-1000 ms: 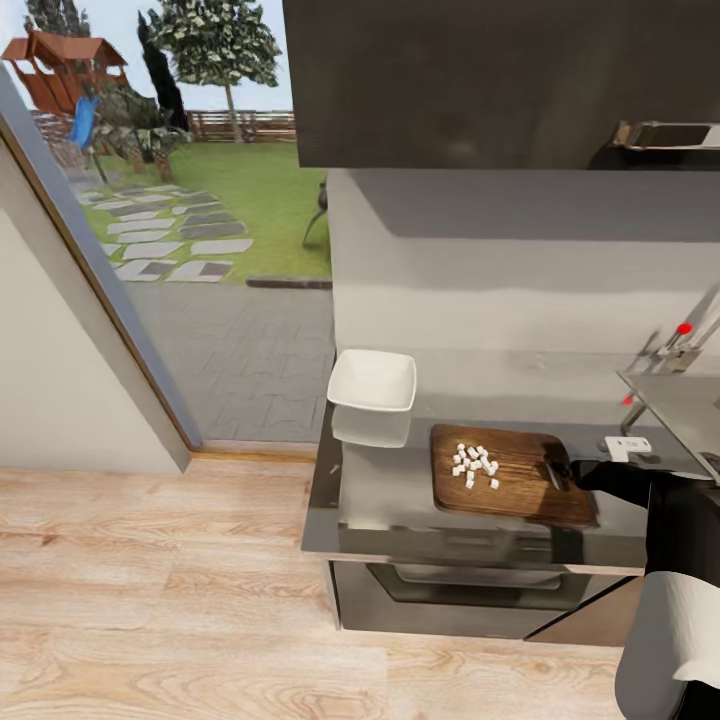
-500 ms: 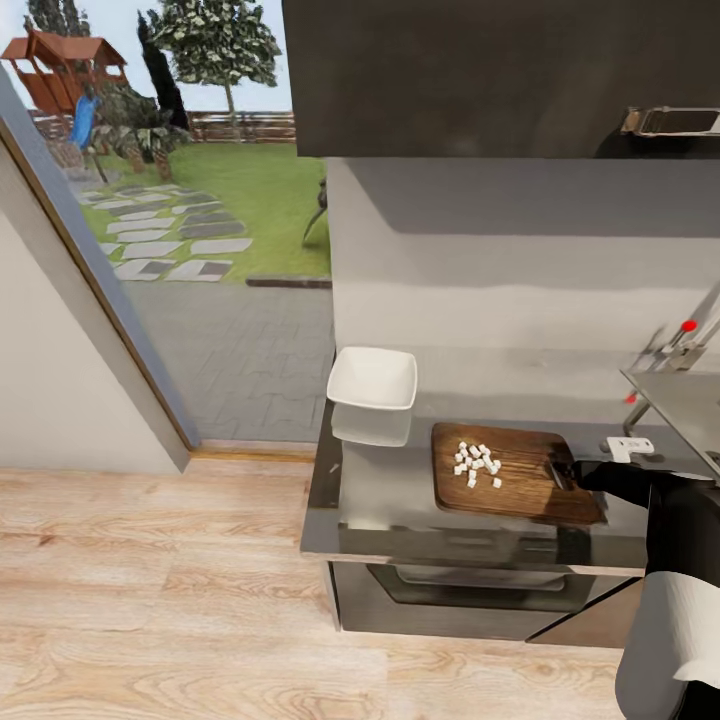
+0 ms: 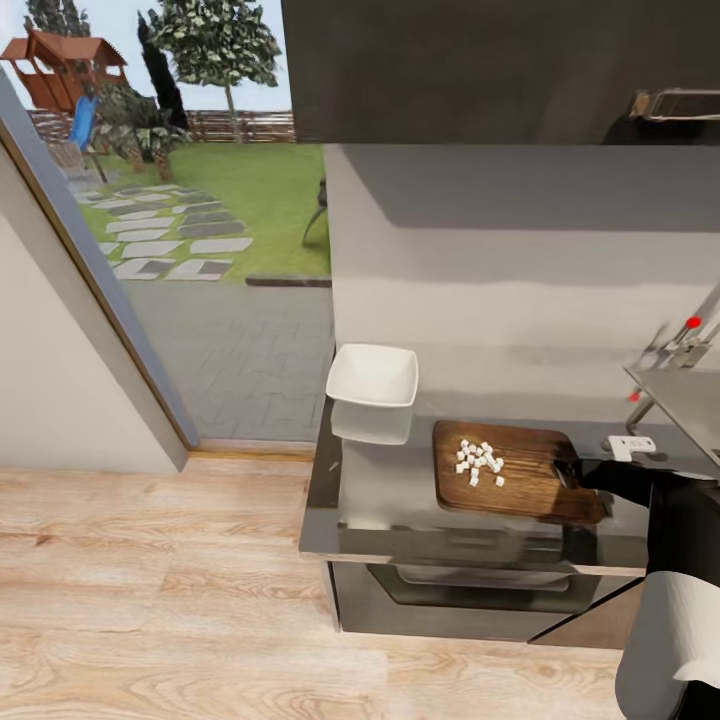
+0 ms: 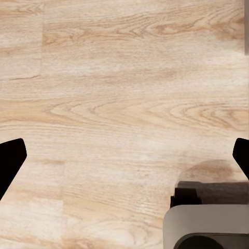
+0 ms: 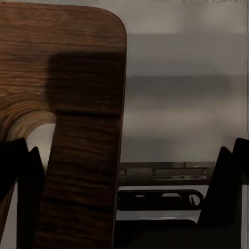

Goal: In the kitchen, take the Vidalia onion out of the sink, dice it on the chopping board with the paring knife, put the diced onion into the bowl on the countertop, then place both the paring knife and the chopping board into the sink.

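So there's one rectangular brown wooden chopping board (image 3: 515, 472) sitting on the glossy grey table (image 3: 390, 490), with a small pile of maybe a dozen-plus white diced onion cubes (image 3: 479, 463) on its left half, too tiny to count exactly. One shallow white squarish bowl (image 3: 373, 378) sits just left and farther back at the table's far-left corner, and the steel sink (image 3: 685, 395) is off to the right. The right tool (image 3: 578, 478) is at the board's right end with the handle-hole edge between its fingers, though I can't tell if it's actually clenched, while the left tool (image 4: 124, 161) hangs spread wide over the light wood floor (image 4: 119, 93), holding nothing.
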